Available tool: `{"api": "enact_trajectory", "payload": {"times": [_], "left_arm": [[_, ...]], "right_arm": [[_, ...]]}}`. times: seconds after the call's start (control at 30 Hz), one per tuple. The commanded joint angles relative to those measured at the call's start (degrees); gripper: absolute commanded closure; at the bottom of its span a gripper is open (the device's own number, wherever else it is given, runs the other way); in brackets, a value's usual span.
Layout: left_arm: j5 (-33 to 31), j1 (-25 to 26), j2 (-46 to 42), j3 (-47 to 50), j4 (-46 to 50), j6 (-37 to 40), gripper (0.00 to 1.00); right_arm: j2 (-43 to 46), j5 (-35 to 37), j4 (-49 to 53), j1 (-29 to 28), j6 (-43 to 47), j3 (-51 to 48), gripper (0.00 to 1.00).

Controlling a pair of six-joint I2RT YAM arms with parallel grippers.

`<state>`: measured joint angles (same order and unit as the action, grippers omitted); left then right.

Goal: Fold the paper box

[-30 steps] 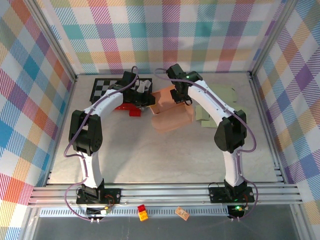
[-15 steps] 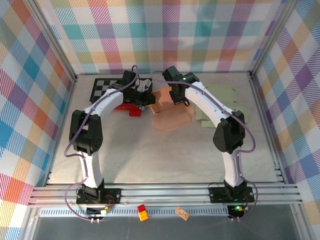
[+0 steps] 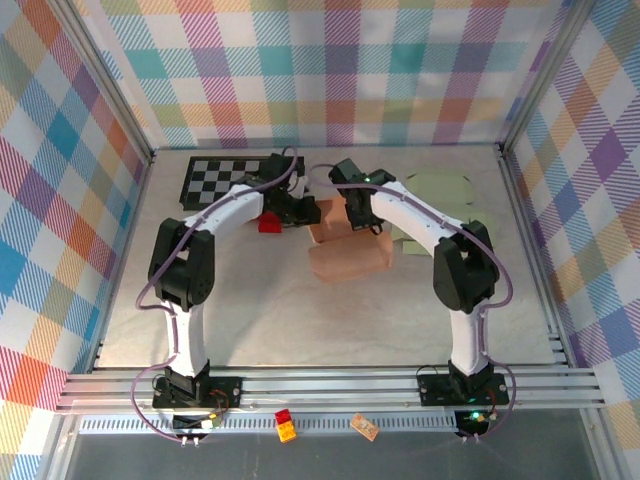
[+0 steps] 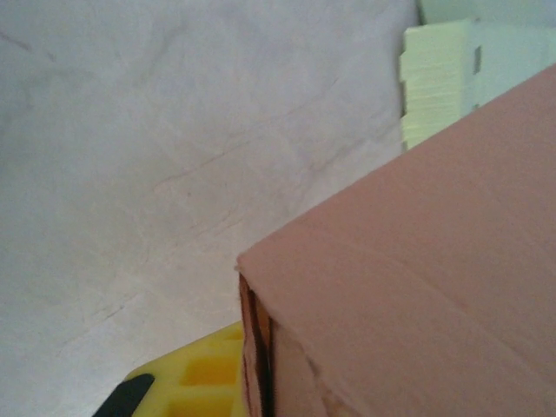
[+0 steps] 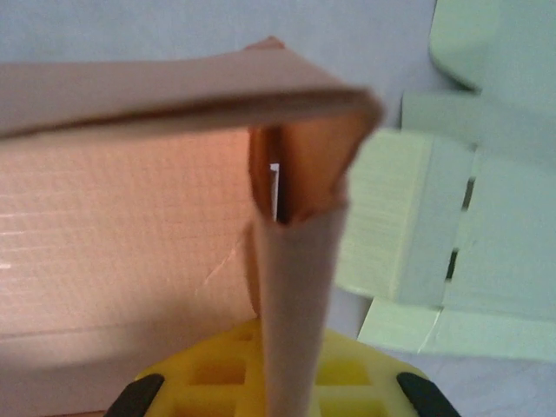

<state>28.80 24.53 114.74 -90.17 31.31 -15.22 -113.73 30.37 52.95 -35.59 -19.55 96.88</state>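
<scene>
The pink paper box (image 3: 347, 255) is held above mid-table, with a flap raised at its far side. My left gripper (image 3: 303, 212) is at the box's far left corner. In the left wrist view, the box wall (image 4: 417, 261) runs down into my left gripper (image 4: 261, 391), which is shut on the wall's edge beside a yellow finger (image 4: 187, 378). My right gripper (image 3: 357, 215) is at the box's right side wall. In the right wrist view, a pink wall (image 5: 295, 287) passes between the yellow fingers of my right gripper (image 5: 291, 382), shut on it.
A checkerboard mat (image 3: 215, 178) lies at the back left, with a red piece (image 3: 270, 223) just left of the box. Pale green flat cardboard (image 3: 440, 195) lies right of the box. Small blocks (image 3: 284, 425) sit on the front rail. Metal frame posts edge the table.
My left gripper moved slightly nearer with the box's corner. The box shifted and now is held lower. My right gripper moved slightly nearer with the side wall.
</scene>
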Motion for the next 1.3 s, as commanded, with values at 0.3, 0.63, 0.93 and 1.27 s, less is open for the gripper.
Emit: {"api": "enact_trajectory", "payload": {"times": [0.3, 0.63, 0.93, 1.27], "left_arm": [[-7.9, 5.4, 1.6, 6.3, -6.7, -4.6, 0.74], [-7.3, 5.5, -0.9, 9.3, -9.2, -5.0, 0.68], [-5.7, 5.4, -5.8, 12.9, -11.3, -5.1, 0.63], [-7.5, 5.4, -5.3, 15.2, -8.0, -3.5, 0.68]], "right_arm": [[2.6, -4.7, -5.2, -0.6, -7.8, -13.6, 1.0], [1.3, -6.4, -5.1, -0.5, -7.6, -13.7, 1.0], [0.9, -6.8, -4.7, -0.5, -7.4, -13.9, 1.0], [0.8, -7.3, -4.5, -0.5, -7.3, -13.4, 1.0]]}}
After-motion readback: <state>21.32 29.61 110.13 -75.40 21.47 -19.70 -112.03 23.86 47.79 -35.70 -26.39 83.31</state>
